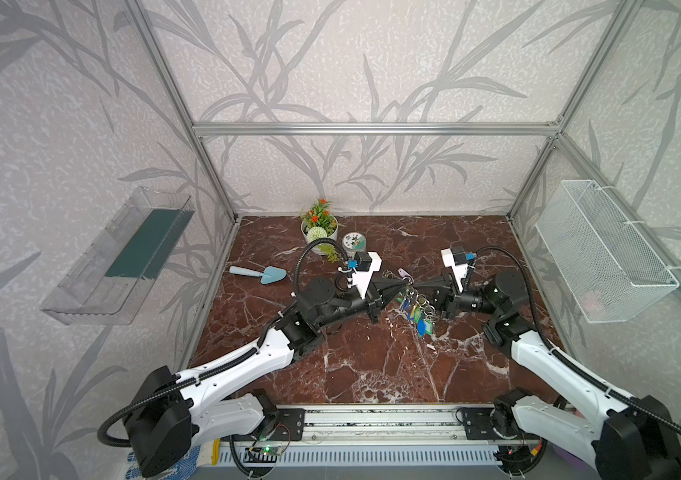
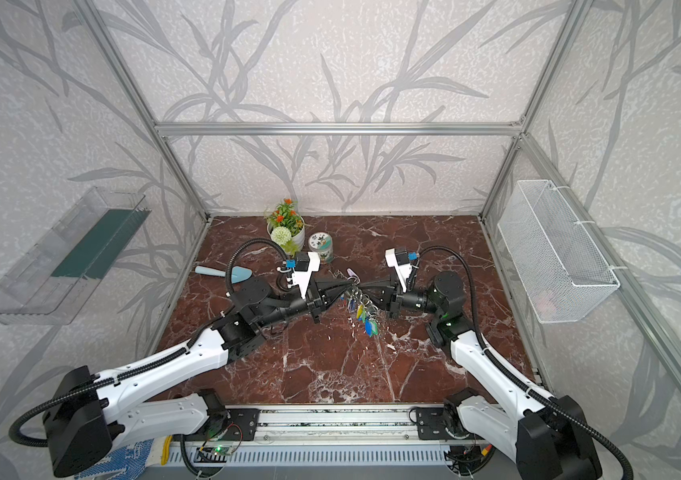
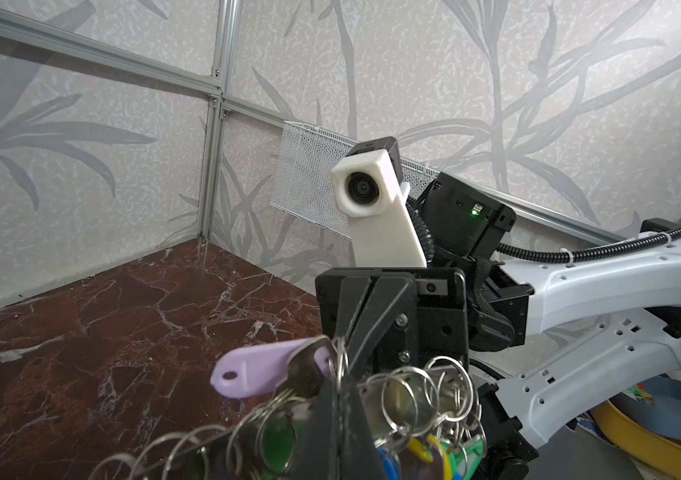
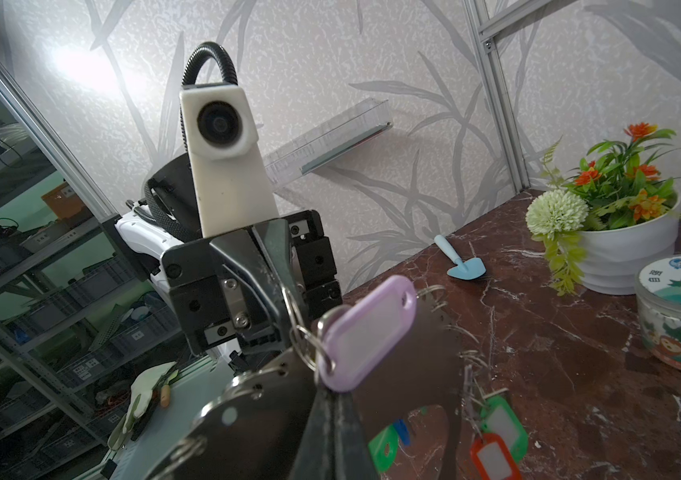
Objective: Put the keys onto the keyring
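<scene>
Both grippers meet tip to tip in mid-air over the table's middle, in both top views. My left gripper (image 1: 403,286) (image 3: 340,378) is shut on a split ring at the rim of the keyring (image 4: 413,353), a grey metal plate whose coloured tags (image 1: 417,311) hang below. The keys show as a lilac tag (image 3: 264,370) (image 4: 367,332) with a dark key (image 3: 309,370) on a small ring beside that rim. My right gripper (image 1: 413,288) (image 4: 332,395) is shut, its tips right under the tag's ring end. Whether they pinch anything is hidden.
A white flower pot (image 1: 320,230) and a round tin (image 1: 354,243) stand at the back of the marble table. A blue trowel (image 1: 259,273) lies back left. A wire basket (image 1: 604,253) hangs on the right wall and a clear shelf (image 1: 118,257) on the left.
</scene>
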Controlling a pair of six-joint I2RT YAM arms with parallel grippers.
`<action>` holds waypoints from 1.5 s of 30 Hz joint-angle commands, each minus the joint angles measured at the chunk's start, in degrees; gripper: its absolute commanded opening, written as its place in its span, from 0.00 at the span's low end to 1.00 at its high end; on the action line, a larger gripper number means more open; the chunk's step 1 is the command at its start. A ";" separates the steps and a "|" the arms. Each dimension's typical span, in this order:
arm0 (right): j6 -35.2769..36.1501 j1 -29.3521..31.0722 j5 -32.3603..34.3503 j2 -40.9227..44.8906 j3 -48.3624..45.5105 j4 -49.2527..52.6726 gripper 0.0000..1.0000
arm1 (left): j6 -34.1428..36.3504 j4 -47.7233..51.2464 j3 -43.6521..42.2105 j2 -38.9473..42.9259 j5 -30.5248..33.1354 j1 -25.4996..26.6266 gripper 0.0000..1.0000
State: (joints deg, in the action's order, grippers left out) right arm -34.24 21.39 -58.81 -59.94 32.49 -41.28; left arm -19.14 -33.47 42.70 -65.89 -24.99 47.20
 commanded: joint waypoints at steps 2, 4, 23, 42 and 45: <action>1.72 0.23 0.80 1.58 -0.32 1.13 0.00 | 0.89 -4.21 2.13 1.53 2.29 0.14 0.00; 2.04 0.23 1.26 1.92 -0.49 1.80 0.00 | 0.94 -4.46 2.12 1.92 2.98 0.10 0.00; 5.91 -2.32 12.55 7.33 0.19 16.91 0.22 | -0.64 -7.36 2.46 1.30 1.15 0.10 0.00; -3.99 -4.03 3.60 7.75 1.57 -0.36 0.47 | -2.60 -7.82 3.17 -0.56 -3.92 0.14 0.00; -2.88 -2.96 3.17 6.78 1.61 0.32 0.46 | -2.56 -7.77 3.35 -0.69 -4.02 0.11 0.00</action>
State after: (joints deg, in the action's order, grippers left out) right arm -36.71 17.45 -53.28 -52.80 32.64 -37.43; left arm -21.06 -35.64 42.85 -67.29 -28.16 47.20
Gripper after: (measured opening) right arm 0.460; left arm 0.048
